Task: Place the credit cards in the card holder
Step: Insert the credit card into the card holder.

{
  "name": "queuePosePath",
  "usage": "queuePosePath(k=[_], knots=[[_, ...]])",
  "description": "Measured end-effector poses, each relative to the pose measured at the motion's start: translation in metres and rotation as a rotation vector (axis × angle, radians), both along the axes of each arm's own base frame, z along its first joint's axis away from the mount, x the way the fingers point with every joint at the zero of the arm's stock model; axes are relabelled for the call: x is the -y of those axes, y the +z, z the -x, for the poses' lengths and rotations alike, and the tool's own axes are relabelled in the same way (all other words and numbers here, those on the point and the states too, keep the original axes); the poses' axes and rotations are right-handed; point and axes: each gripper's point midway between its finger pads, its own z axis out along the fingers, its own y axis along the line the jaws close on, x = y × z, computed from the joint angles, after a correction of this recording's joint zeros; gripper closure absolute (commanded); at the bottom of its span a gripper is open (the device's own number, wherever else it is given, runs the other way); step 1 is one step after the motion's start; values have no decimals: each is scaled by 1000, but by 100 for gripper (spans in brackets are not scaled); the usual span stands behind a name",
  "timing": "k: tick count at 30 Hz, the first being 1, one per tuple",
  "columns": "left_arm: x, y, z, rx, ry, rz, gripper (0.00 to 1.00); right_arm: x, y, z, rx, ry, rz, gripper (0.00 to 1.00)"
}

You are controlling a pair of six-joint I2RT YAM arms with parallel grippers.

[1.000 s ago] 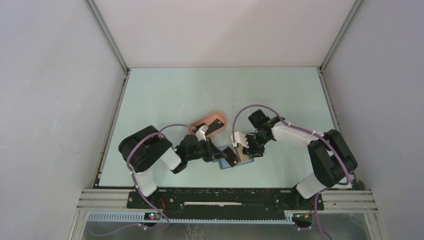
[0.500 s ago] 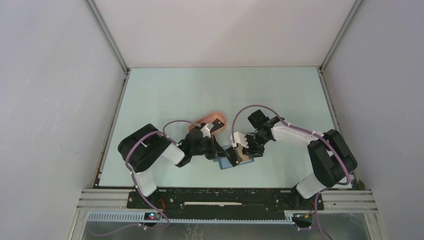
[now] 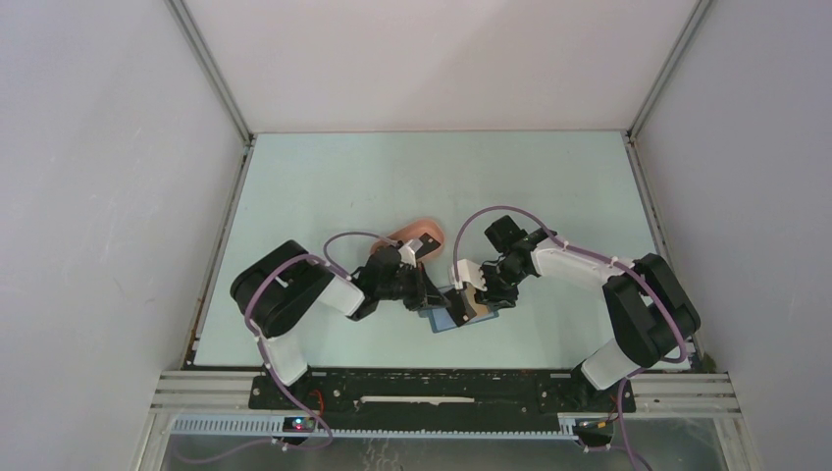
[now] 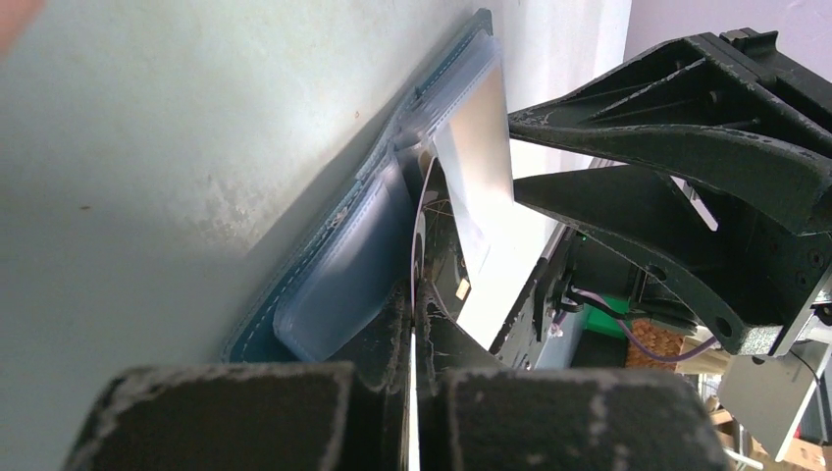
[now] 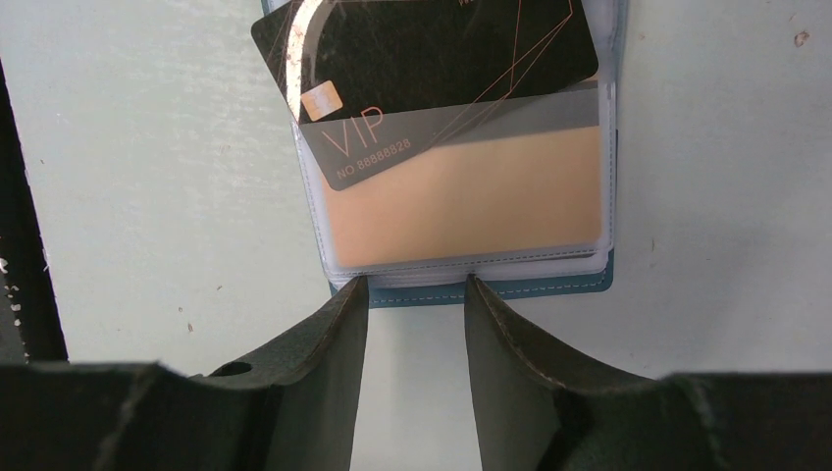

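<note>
The blue card holder (image 5: 549,287) lies open on the table, its clear sleeves facing up. A tan-orange credit card (image 5: 461,196) sits inside the top sleeve. A black credit card (image 5: 432,49) marked VIP lies askew, one corner slid into that sleeve. My left gripper (image 4: 412,294) is shut on the black card's (image 4: 437,245) far edge, seen edge-on beside the holder (image 4: 334,285). My right gripper (image 5: 414,285) is open, its fingertips (image 5: 355,289) resting on the holder's near edge. In the top view the left gripper (image 3: 429,294) and right gripper (image 3: 473,291) meet over the holder (image 3: 443,322).
A pink oval tray (image 3: 417,234) lies just beyond the left gripper. Both arms crowd the near middle of the pale green table (image 3: 442,177). White walls enclose the table on three sides.
The left arm's wrist has shifted slightly toward the far side and the pink tray, still gripping the black card. The right arm has not moved.
</note>
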Motion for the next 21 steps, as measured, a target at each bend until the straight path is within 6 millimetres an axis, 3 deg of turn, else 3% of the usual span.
queuePosePath(k=[21], knots=[[0, -2, 1, -69, -40, -12, 100, -2, 0, 1, 7, 10, 13, 51]])
